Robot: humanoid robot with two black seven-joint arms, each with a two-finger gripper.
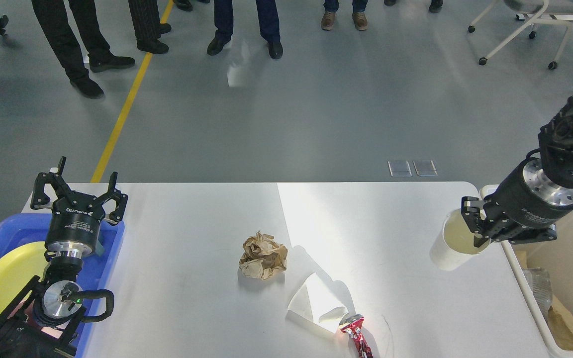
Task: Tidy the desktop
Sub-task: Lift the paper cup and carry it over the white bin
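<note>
The white desktop (192,223) fills the lower view. A crumpled brown paper ball (262,256) lies at its middle. A white folded paper (315,301) lies to its lower right, with a crushed red can (358,335) at the front edge. My right gripper (475,226) is shut on the rim of a white paper cup (453,246), held tilted above the desktop's right side, close to the white bin (555,278). My left gripper (80,191) is open and empty above the blue tray (112,248) at the left.
A yellow plate (5,278) lies in the blue tray. The white bin at the right holds clear plastic and brown paper scraps (567,330). Several people's legs stand on the grey floor beyond the desk, with a yellow floor line (122,114) and a chair (530,25) at the far right.
</note>
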